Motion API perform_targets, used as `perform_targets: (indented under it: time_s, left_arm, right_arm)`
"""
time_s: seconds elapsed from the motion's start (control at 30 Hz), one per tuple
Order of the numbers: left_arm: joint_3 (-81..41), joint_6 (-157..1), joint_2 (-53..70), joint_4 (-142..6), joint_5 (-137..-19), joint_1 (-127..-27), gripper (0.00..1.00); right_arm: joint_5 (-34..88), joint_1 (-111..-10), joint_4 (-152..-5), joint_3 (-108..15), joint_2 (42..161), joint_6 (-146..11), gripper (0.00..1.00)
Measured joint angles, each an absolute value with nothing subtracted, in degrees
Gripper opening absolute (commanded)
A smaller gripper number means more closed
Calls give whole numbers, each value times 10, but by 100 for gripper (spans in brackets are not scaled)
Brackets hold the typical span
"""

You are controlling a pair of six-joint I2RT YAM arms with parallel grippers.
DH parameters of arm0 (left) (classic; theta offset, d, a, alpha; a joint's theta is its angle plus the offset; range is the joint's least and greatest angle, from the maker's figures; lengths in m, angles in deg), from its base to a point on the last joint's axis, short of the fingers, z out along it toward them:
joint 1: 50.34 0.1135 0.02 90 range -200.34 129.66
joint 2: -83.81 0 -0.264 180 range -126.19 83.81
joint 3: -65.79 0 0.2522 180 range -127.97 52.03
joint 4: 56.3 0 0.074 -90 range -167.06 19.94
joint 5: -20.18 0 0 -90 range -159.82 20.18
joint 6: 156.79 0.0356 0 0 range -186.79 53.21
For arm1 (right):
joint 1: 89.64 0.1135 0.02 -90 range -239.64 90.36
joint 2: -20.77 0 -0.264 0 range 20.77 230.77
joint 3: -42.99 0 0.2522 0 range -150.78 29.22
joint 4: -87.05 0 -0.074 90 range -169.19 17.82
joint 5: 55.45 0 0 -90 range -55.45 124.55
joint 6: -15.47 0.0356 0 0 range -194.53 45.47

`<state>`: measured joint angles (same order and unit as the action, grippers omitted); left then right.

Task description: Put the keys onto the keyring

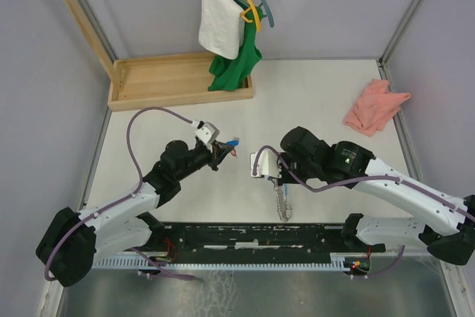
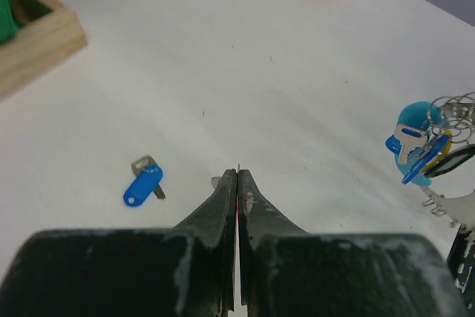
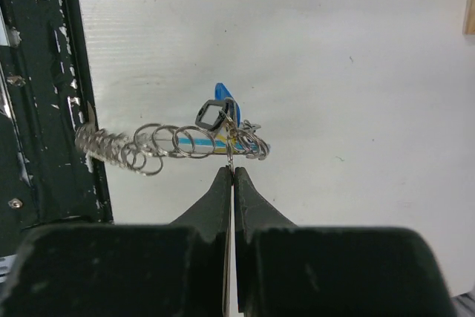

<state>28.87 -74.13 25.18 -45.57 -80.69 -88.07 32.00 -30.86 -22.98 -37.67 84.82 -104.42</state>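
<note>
Left gripper (image 2: 237, 174) is shut on nothing, with a thin red sliver seen between its fingers. The blue key (image 2: 143, 182), a metal blade with a blue oval tag, lies flat on the table (image 2: 245, 57) just ahead-left of that tip. Right gripper (image 3: 232, 171) pinches one ring of the keyring (image 3: 159, 145), and the silver chain trails to its left. The tray (image 1: 159, 79), far beyond the left gripper, holds a green garment's (image 1: 236, 68) hem.

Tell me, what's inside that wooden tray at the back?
The bottom of a green garment, hanging from above, reaches into the wooden tray at its right end. Whatever lies beneath the cloth is covered.
</note>
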Motion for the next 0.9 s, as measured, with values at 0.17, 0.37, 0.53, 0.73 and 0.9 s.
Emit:
perform_targets:
  time_s: [0.17, 0.37, 0.53, 0.73, 0.9]
  left_arm:
    - [320, -653, 289, -377, -875, -881, 3]
    - [356, -558, 309, -295, -973, -881, 3]
    - [366, -509, 291, -243, -1033, -881, 3]
    - [370, -480, 254, -197, -1084, -885, 3]
    - [375, -458, 230, -177, -1094, -908, 3]
  right_arm:
    - [323, -309, -239, -374, 842, -1102, 1]
    - [336, -309, -278, -357, 851, -1177, 1]
    - [336, -309, -315, -345, 867, -1227, 1]
    - [334, -305, -346, -332, 881, -1247, 1]
    - [332, -301, -368, -315, 883, -1249, 1]
